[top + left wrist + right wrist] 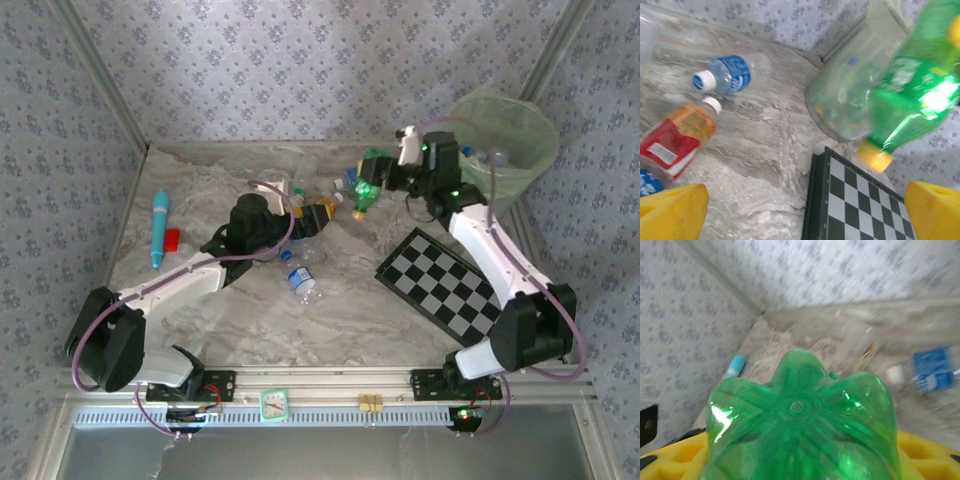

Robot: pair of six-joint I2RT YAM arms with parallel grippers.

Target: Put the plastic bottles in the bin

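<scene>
Green plastic bottle point(800, 420): pinched by right fingers point(680, 455), aloft, short of round pale-green bin point(530, 150). Left fingers point(670, 212): spread, empty. Clear blue-labelled bottle point(727, 75), red-orange-labelled bottle point(675, 140), others: on marbled surface point(765, 150), yet to be binned.

Our left arm point(180, 285) reaches forward, elbow bent, and the yellow left fingers point(670, 212) stand wide apart. Our right arm point(490, 250) stretches toward the far side, the right fingers point(927, 452) clamping a green plastic bottle point(800, 410).
</scene>
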